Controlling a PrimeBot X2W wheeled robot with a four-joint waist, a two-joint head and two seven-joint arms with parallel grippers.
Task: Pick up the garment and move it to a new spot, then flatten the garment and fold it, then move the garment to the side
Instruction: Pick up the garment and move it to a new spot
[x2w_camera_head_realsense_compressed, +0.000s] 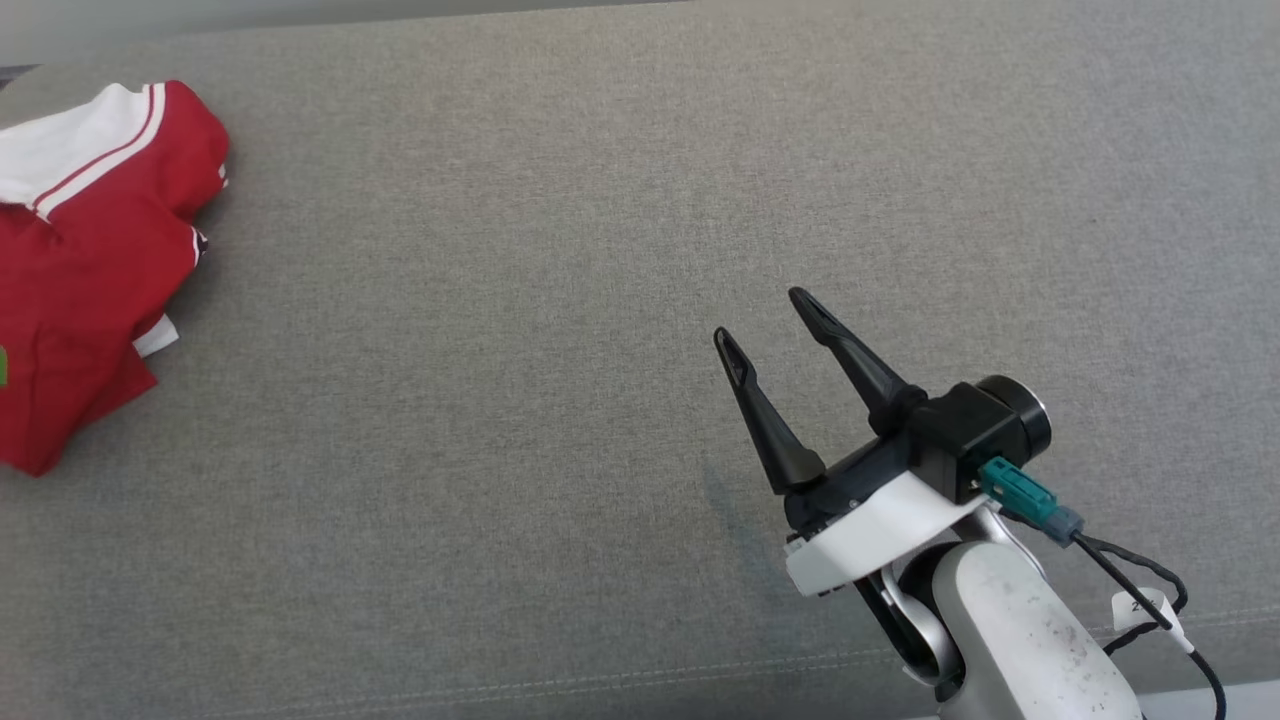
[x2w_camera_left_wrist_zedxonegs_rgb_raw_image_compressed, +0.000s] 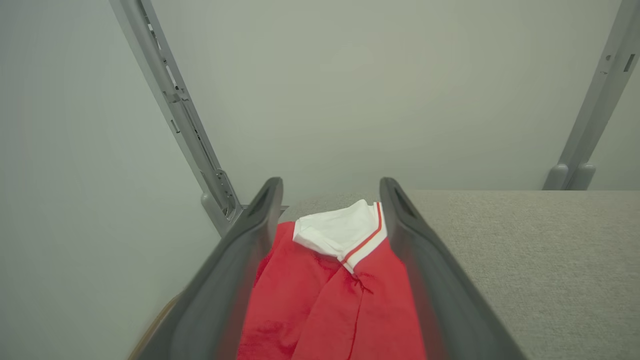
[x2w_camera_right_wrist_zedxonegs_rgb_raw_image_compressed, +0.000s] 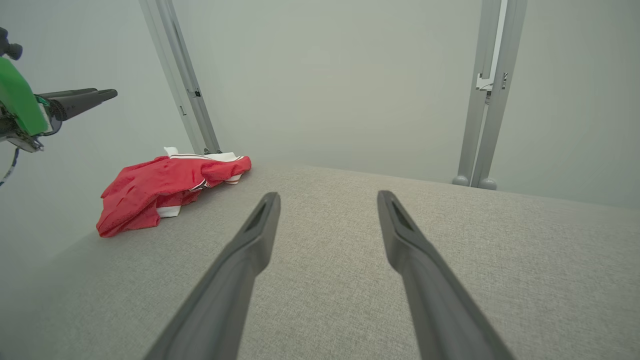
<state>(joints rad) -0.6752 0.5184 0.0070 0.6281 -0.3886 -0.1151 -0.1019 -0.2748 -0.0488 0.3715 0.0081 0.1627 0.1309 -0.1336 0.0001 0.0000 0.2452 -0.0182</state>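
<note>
Garment (x2w_camera_head_realsense_compressed: 90, 270): lies bunched at the left edge of the grey surface (x2w_camera_head_realsense_compressed: 600, 200), white collar toward the far side, part of it beyond the head view's frame. It is not yet lifted.

Left gripper (x2w_camera_left_wrist_zedxonegs_rgb_raw_image_compressed: 330, 182): fingers spread wide, framing the garment (x2w_camera_left_wrist_zedxonegs_rgb_raw_image_compressed: 330, 290) from above. In the right wrist view this gripper (x2w_camera_right_wrist_zedxonegs_rgb_raw_image_compressed: 107, 92) hangs well above the cloth (x2w_camera_right_wrist_zedxonegs_rgb_raw_image_compressed: 165, 190). I judge no contact, though the left wrist view gives a poor reading of depth. The gripper must still move forward and tilt down to reach the collar end.

Right gripper (x2w_camera_head_realsense_compressed: 760, 314): fingers spread, holding nothing, poised above bare surface well apart from the garment. I judge it is kept there to leave the left arm room, and to be ready for flattening.
</note>
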